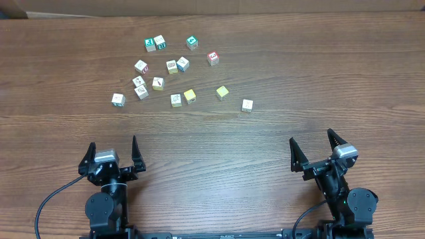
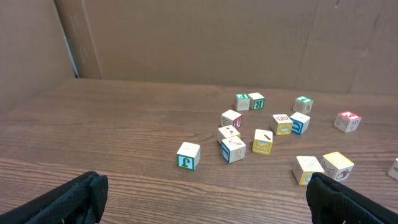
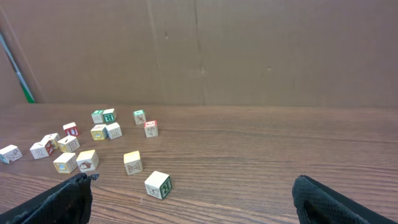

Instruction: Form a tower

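Observation:
No tower shows in any view; the small wooden cubes lie singly on the table's far half. Among them are a red-marked cube [image 1: 212,58], a yellow cube [image 1: 222,92], a green-marked cube [image 1: 192,42] and a pale cube [image 1: 247,105]. My left gripper [image 1: 113,143] rests at the near left, open and holding nothing; in its wrist view [image 2: 204,190] the nearest cube [image 2: 188,155] lies well ahead. My right gripper [image 1: 311,137] sits at the near right, open wide and bare; in its wrist view [image 3: 189,186] a green-lettered cube [image 3: 158,185] lies just ahead, left of centre.
Cardboard walls [image 2: 224,43] close off the back of the wooden table [image 1: 279,60]. A pair of green cubes [image 1: 155,44] marks the cluster's far left, a lone pale cube [image 1: 117,99] its near left. Bare wood separates the cubes from both grippers.

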